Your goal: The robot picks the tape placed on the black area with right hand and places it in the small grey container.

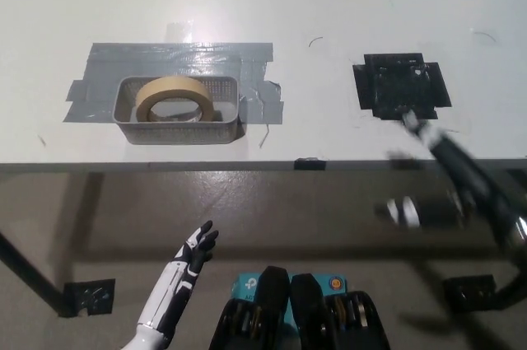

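Observation:
The beige roll of tape (172, 98) lies inside the small grey container (179, 127), leaning toward its left end. The black area (401, 86) on the white table is bare. My black right hand (449, 177) is a motion-blurred shape at the table's front edge on the right, below the black area, far from the container; its fingers look spread with nothing in them. My white left hand (179, 280) hangs open below the table edge at lower left.
Grey tape strips (177, 58) lie under the container on the white table (263, 4). The table's front edge (247, 165) runs across the middle of the view, with the floor below it. A small black block (87, 294) lies on the floor at lower left.

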